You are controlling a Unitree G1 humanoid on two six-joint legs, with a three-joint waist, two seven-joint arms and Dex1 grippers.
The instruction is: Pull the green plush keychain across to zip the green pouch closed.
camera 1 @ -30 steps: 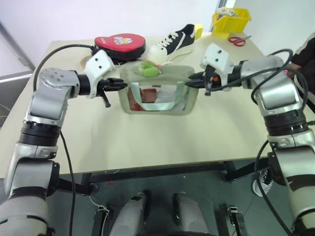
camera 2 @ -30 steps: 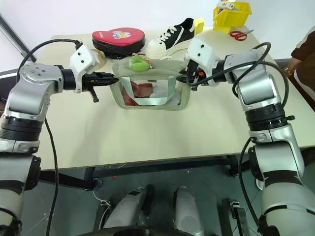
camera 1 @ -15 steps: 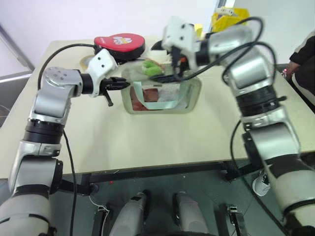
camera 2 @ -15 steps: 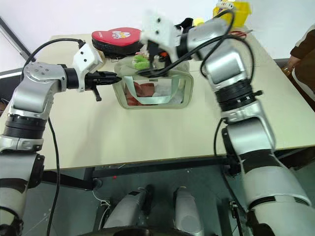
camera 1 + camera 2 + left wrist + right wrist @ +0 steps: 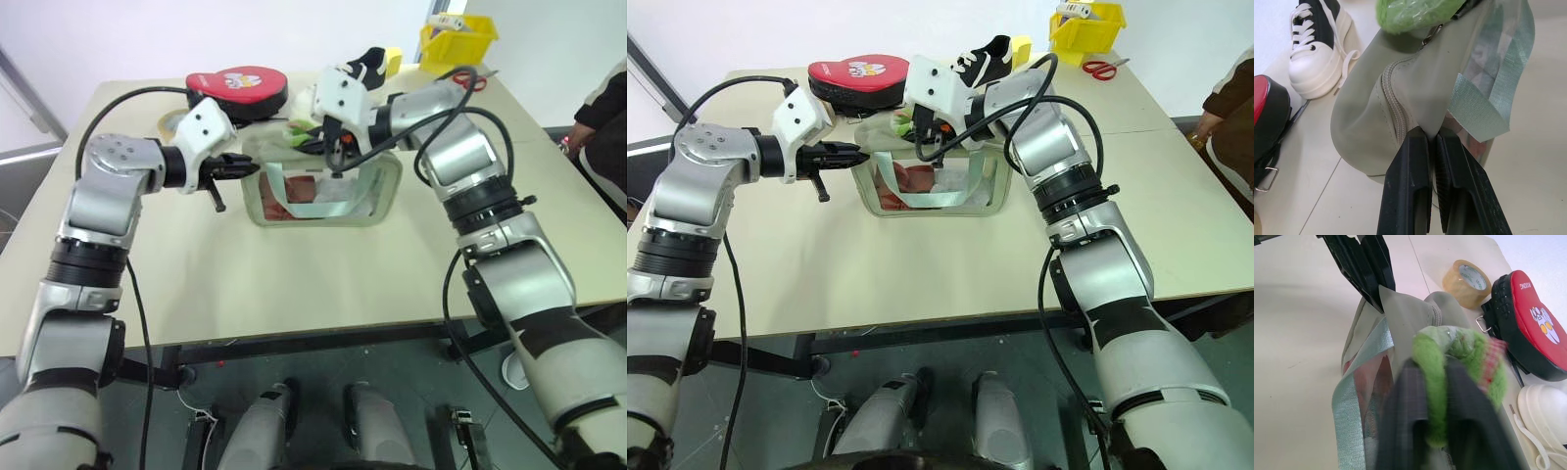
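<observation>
Between my right hand's (image 5: 1436, 431) two black fingers I see the green plush keychain (image 5: 1462, 367), a fuzzy lime blob with a patch of pink, pinched tight. It sits at the top of the green pouch (image 5: 377, 191), toward the end nearest my left hand. That left hand (image 5: 1431, 142) is closed on a fold of the pouch's sage fabric at its end seam, just beside the zipper track (image 5: 1393, 105), fingers pressed together with cloth between them.

From the head views, both arms reach in roughly level and tipped slightly down, the right one crossing over the pouch top, the left coming from the opposite side, so the two hands sit near each other.

The pouch stands upright on the bench (image 5: 294, 284); through its clear front window I make out something reddish-brown (image 5: 304, 191), which I cannot identify. A mint strap (image 5: 1498, 93) hangs loose across the front.

Beyond my hands lie a red-and-black pad (image 5: 238, 88), a tape roll (image 5: 1465, 280) and a black-and-white sneaker (image 5: 1315, 49). Further off, past my right arm, stands a yellow bin (image 5: 458, 41) with red scissors (image 5: 1102, 69) beside it.
</observation>
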